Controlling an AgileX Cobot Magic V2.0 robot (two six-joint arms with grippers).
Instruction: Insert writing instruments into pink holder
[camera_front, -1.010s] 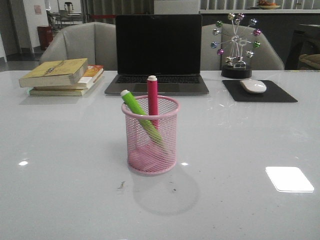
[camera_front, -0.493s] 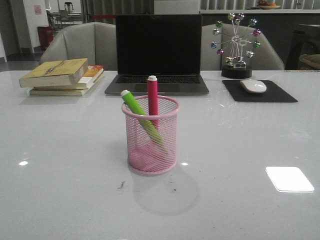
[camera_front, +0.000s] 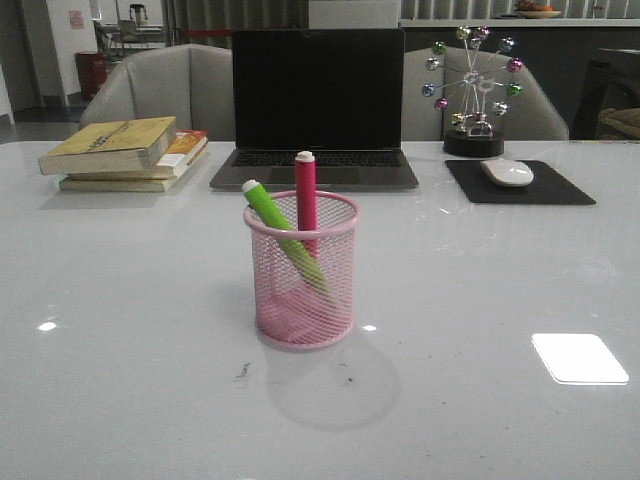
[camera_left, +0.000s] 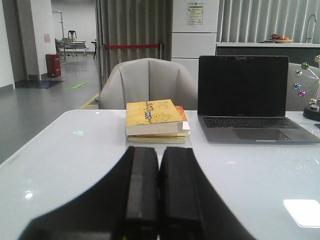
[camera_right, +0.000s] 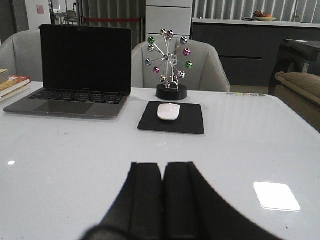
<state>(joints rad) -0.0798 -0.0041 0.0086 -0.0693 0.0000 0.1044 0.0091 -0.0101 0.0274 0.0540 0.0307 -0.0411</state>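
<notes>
The pink holder (camera_front: 301, 270) stands upright in the middle of the table in the front view. A lime green marker (camera_front: 267, 209) leans inside it toward the left, pale cap up. Behind it a magenta-pink marker (camera_front: 305, 190) stands almost upright in the cup. Neither arm shows in the front view. In the left wrist view my left gripper (camera_left: 159, 150) is shut with nothing between its fingers, well above the table. My right gripper (camera_right: 162, 165) is likewise shut and empty in the right wrist view. The holder is out of view in both wrist views.
An open laptop (camera_front: 316, 105) sits at the back centre, a stack of books (camera_front: 125, 152) at the back left. A white mouse (camera_front: 507, 172) lies on a black pad (camera_front: 518, 184) at the back right, behind it a metal ball ornament (camera_front: 472, 90).
</notes>
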